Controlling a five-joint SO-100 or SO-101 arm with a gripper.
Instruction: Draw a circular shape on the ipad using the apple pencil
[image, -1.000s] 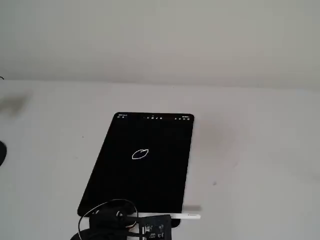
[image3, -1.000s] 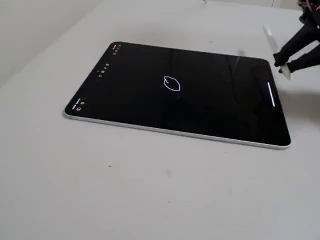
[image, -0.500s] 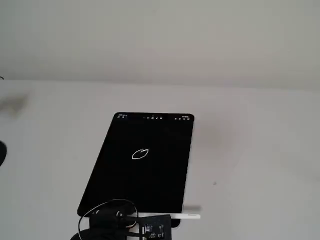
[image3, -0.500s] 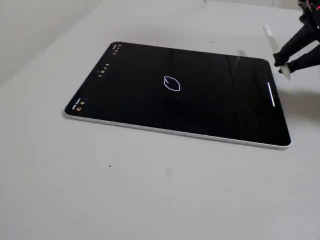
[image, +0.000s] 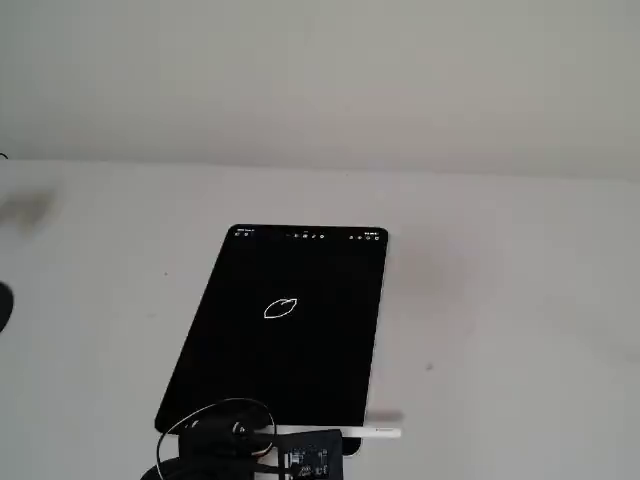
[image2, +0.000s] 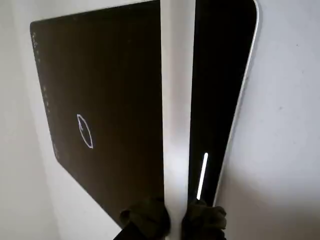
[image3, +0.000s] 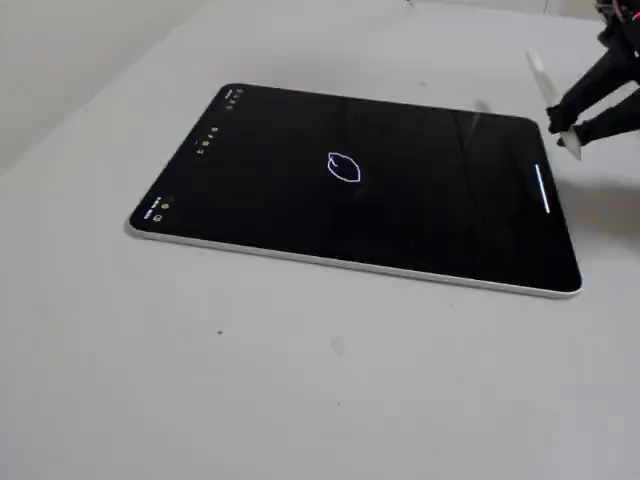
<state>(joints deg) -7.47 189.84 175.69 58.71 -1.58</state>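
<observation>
The ipad (image: 250, 380) lies flat on the white table, black screen up, icons along its far short edge; it also shows in the wrist view (image2: 110, 75) and the other fixed view (image3: 420, 220). The circular shape (image: 281, 309) is a thin white leaf-like outline near the screen's middle, seen in all views (image2: 84, 131) (image3: 343, 168). My gripper (image: 310, 437) (image2: 175, 220) (image3: 562, 125) is shut on the apple pencil (image: 380, 431) (image2: 177, 100) (image3: 545, 85). It holds the pencil level, parallel to the tablet's near short edge and away from the outline.
A pale cable (image: 215, 425) loops by the gripper over the tablet's near left corner. A dark object (image: 3, 305) shows at the left edge. A white bar (image2: 202, 175) glows on the screen near the gripper. A pale wall rises behind the table.
</observation>
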